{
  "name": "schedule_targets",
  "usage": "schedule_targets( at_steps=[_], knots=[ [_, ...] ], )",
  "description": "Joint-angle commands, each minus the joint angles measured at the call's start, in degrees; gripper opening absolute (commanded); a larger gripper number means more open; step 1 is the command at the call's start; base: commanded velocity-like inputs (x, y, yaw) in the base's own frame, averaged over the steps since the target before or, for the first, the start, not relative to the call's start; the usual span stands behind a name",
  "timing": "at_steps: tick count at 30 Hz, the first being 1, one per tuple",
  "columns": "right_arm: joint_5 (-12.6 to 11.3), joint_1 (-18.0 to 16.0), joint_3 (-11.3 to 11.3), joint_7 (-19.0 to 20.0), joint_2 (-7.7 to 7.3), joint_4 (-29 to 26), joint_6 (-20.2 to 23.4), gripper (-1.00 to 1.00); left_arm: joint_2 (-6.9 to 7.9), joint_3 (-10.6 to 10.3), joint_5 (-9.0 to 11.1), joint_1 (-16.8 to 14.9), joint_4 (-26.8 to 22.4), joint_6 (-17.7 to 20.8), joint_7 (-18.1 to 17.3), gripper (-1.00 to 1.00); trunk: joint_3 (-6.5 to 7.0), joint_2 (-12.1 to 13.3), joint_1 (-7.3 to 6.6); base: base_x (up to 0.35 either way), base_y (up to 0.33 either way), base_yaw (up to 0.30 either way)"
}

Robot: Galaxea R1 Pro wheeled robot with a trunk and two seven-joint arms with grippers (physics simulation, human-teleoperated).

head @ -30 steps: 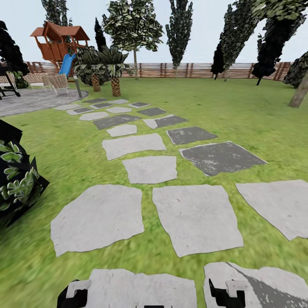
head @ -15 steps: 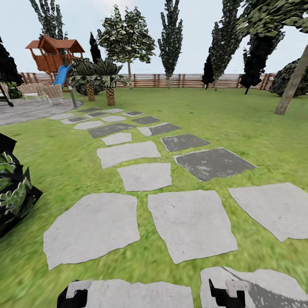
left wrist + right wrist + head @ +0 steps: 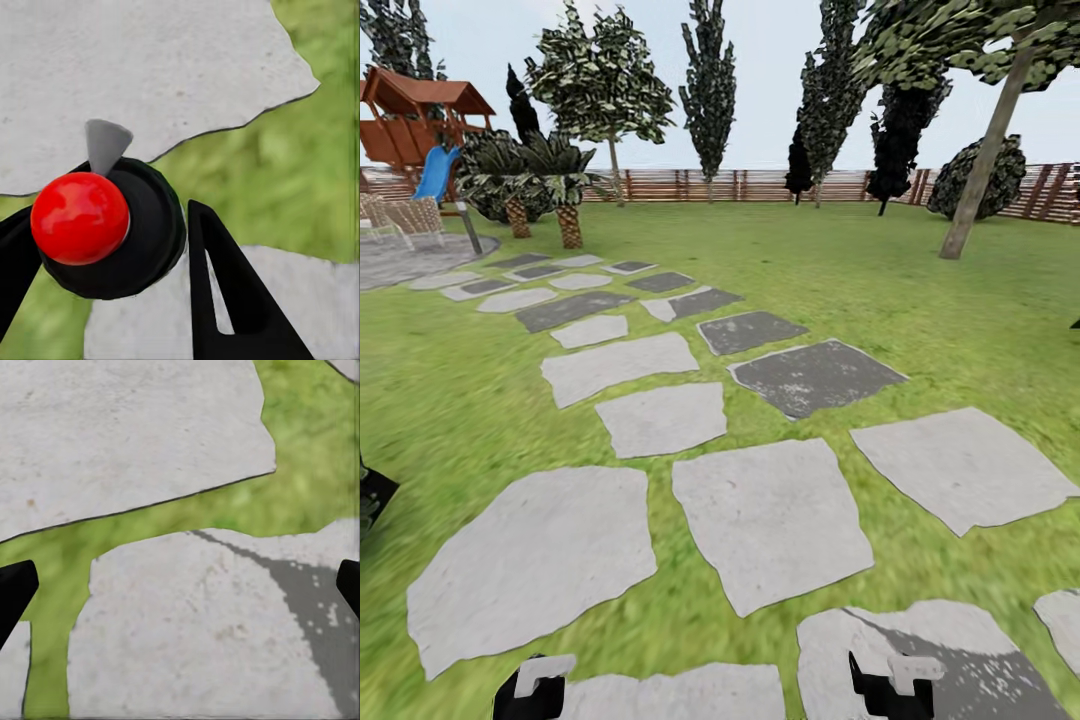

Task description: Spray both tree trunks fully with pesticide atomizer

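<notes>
The pesticide atomizer (image 3: 81, 219), a black body with a red ball top and a grey nozzle, sits between the two black fingers of my left gripper (image 3: 112, 244), which is shut on it above a grey stepping stone (image 3: 150, 67). My right gripper (image 3: 181, 585) is open, its fingertips far apart over stone and grass, nothing between them. In the head view both wrists show at the bottom edge, left (image 3: 532, 690) and right (image 3: 890, 685). A tall tree with a bare, leaning grey-tan trunk (image 3: 982, 160) stands far off at the right on the lawn.
Grey stepping stones (image 3: 765, 520) run from my feet toward a paved patio (image 3: 400, 262) at the far left, near two short palms (image 3: 568, 215) and a wooden playhouse with a blue slide (image 3: 435, 172). A slatted brown fence (image 3: 760, 185) with dark thin trees rings the lawn.
The whole view has swung to the right: the dark bush at the left has almost left the picture and the leaning tree has come further in. Both grippers are unchanged.
</notes>
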Motion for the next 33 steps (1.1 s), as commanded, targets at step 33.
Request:
schedule_targets(
  at_steps=[33],
  knots=[
    [0.1,0.0,0.0,0.0,0.01,0.2,-0.1,1.0,0.0,-0.1,0.0,0.0,0.2,-0.2,0.1,-1.0,-0.29,1.2,-0.68,0.221,0.0,-0.214]
  ],
)
